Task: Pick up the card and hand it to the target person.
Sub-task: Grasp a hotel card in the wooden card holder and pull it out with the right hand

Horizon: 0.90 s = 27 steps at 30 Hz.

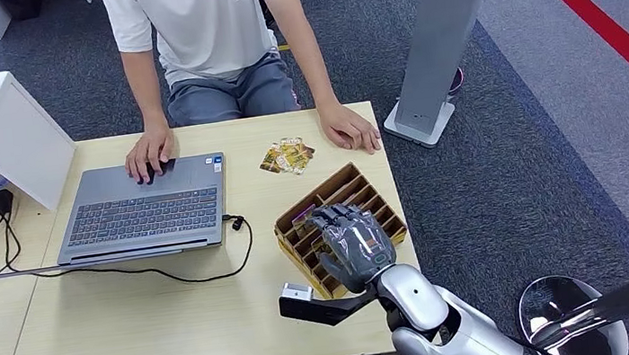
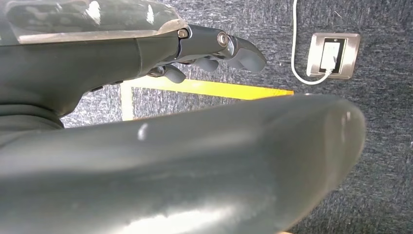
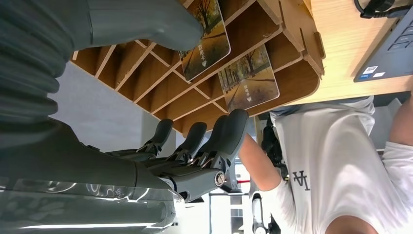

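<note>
where visible, wooden table (image 1: 157, 324), perhaps carpet (image 1: 509, 172)

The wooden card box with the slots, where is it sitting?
In the head view, the slotted wooden card box sits near the desk's right edge, under the robot's right hand, right of the grey laptop.

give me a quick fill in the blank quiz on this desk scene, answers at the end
1. The right hand hovers over the wooden ____.
2. Two cards stand in the rack's ____.
3. The person rests one hand on the ____.
4. Loose cards lie between the laptop and the person's other ____.

Answers: rack; slots; laptop; hand
</note>
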Available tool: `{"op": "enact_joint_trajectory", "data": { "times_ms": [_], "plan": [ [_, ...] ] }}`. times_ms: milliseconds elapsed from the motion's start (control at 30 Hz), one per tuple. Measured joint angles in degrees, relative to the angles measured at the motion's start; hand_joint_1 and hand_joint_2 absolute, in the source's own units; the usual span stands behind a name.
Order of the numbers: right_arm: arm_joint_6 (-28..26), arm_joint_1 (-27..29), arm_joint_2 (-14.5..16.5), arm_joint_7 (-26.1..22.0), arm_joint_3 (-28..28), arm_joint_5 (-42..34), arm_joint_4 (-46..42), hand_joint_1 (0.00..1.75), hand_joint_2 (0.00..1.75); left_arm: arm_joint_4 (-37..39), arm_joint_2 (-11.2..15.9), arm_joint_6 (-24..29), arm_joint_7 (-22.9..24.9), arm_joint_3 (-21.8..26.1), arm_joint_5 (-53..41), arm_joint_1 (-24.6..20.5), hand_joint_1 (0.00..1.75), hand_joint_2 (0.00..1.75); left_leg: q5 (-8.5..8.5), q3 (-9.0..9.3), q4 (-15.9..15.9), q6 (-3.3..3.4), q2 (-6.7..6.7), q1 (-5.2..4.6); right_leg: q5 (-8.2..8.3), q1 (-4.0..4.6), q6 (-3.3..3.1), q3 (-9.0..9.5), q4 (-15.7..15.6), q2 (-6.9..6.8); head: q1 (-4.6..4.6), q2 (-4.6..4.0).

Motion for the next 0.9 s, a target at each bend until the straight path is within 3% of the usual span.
{"op": "enact_joint_trajectory", "data": {
  "times_ms": [700,900],
  "plan": [
    [-0.2,-0.3,0.2,0.0,1.3,-1.9,3.9,0.72,1.75,0.0,0.0,0.0,0.0,0.0,0.0,0.0,0.00,0.00,0.00,0.01,0.0,0.00,0.00,0.00,0.00,0.00,0.00,0.00,0.0,0.00,-0.02,0.00],
    [-0.2,-0.3,0.2,0.1,1.3,-2.1,4.3,0.86,1.75,0.0,0.0,0.0,0.0,0.0,0.0,0.0,0.00,0.00,0.00,0.01,0.0,0.00,0.00,0.00,0.00,0.00,0.00,0.00,0.0,0.00,-0.01,0.00]
  ]
}}
